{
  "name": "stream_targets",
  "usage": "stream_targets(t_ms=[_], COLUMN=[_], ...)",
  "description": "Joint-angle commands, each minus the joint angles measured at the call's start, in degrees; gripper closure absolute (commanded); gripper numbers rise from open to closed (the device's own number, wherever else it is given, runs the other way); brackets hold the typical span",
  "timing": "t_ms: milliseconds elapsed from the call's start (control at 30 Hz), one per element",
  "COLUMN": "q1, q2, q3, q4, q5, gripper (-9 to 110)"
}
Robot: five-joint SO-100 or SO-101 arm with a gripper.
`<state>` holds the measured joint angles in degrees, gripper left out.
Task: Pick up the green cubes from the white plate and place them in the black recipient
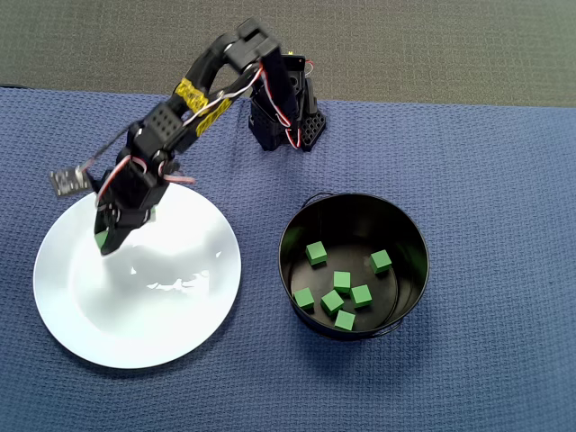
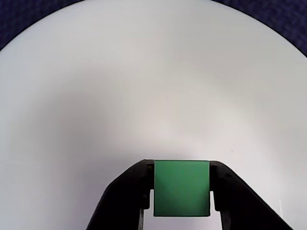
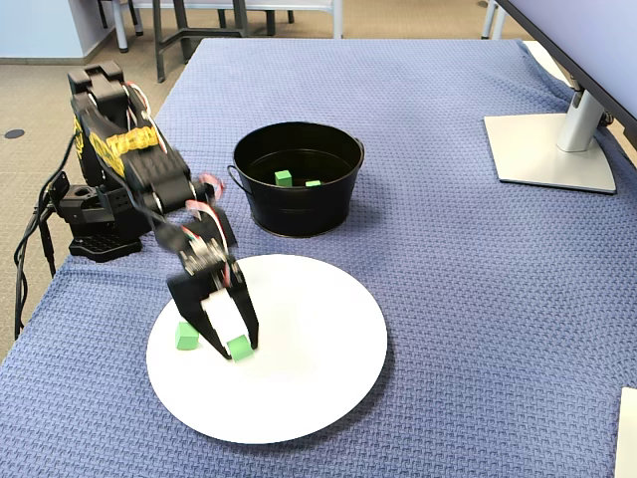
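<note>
My gripper (image 2: 182,165) is shut on one green cube (image 2: 182,188), which fills the gap between the two black fingers. It sits low over the left part of the white plate (image 3: 318,339), and the fixed view shows the held cube (image 3: 239,347) at the fingertips of the gripper (image 3: 235,344). A second green cube (image 3: 185,336) lies on the plate just left of the fingers. Overhead, the gripper (image 1: 108,243) covers the plate's (image 1: 180,306) upper left and partly hides both cubes. The black recipient (image 1: 354,265) stands right of the plate and holds several green cubes (image 1: 342,281).
The arm's base (image 1: 283,121) stands behind the plate and the black recipient (image 3: 297,179) on a blue woven cloth (image 1: 486,180). A monitor foot (image 3: 552,149) stands at the far right in the fixed view. The table's left edge runs close to the base (image 3: 95,214).
</note>
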<state>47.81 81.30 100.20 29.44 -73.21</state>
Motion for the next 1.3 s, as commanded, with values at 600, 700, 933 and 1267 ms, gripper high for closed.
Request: stream_targets(t_ms=[600, 700, 933, 1267], q1=[-49.1, -57.7, -66.8, -70.6], q2=[43.8, 42.8, 39.0, 37.1], q3=[-6.2, -3.3, 6.6, 7.6], q4=[41.7, 38.9, 29.9, 30.4], q5=[76.4, 80.3, 82.3, 77.7], gripper=[102, 102, 102, 74])
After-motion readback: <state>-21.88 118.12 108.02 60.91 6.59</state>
